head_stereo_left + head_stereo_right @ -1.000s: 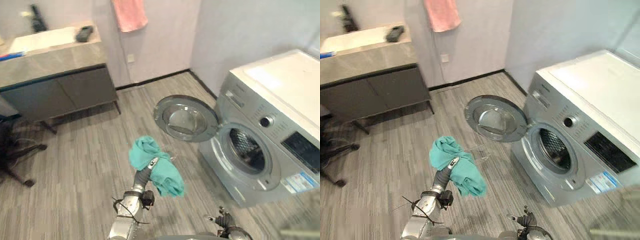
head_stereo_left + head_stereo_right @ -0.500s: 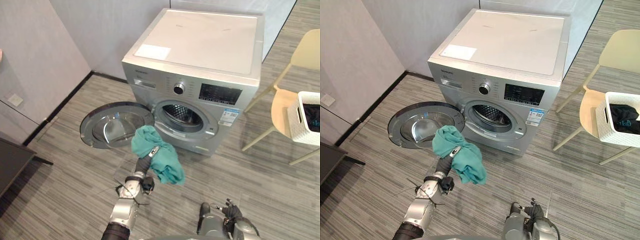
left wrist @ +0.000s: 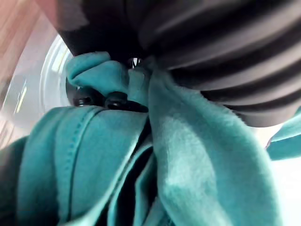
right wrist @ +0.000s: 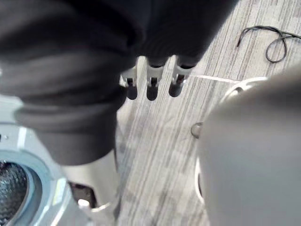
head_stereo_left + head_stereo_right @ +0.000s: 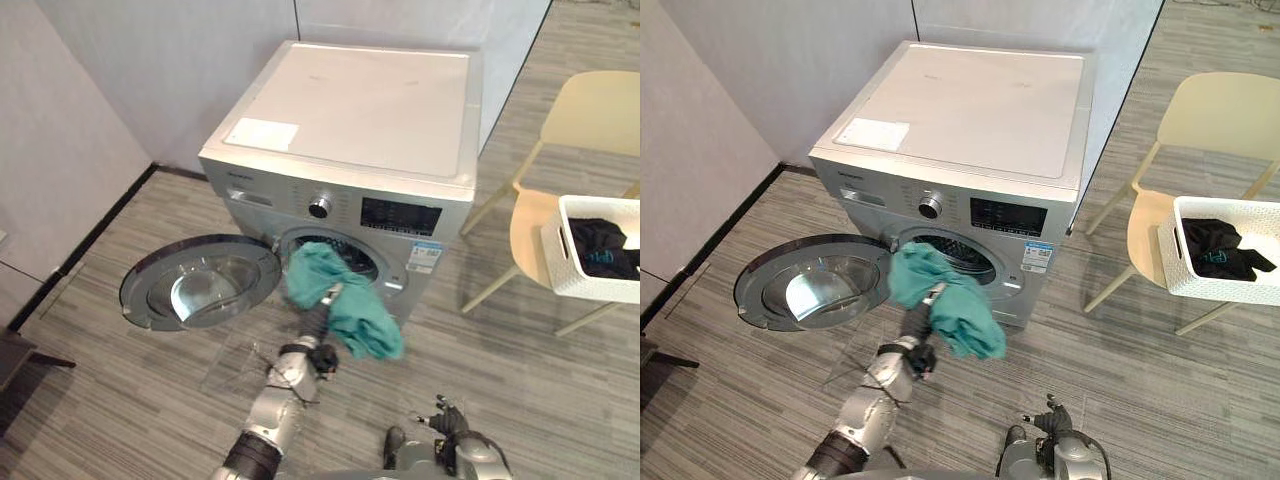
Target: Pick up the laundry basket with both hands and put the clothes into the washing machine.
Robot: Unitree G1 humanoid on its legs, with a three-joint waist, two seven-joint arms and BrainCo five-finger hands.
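1. Half a second back my left hand [image 5: 328,296] held its load low, by the bottom left edge of the drum mouth. Now hand and load sit right in front of that mouth. The whole view has shifted as well, so the camera moved too.
2. Left hand: my fingers are curled tight into one teal garment [image 5: 365,325]. In the left wrist view the cloth is bunched against my dark fingertips [image 3: 115,100] and folds over the ribbed cover. The arm reaches up and forward from the lower left, wrist raised. The garment drapes off the hand towards my right.
3. Right hand [image 5: 447,420]: it hangs low at the bottom of the head views, near the floor [image 5: 120,400] and holding nothing. In its wrist view the fingers [image 4: 151,84] lie straight and relaxed.
4. One washing machine [image 5: 350,110] stands directly ahead. Its drum mouth [image 5: 365,262] is partly covered by the garment.
5. One round door [image 5: 195,295] is swung fully open to my left of the drum.
6. One pale chair [image 5: 590,105] stands well apart on my right.
7. One white laundry basket [image 5: 575,280] rests on that chair's seat, out of both hands. One heap of dark clothes [image 5: 600,245] lies inside it; I cannot tell how many pieces.
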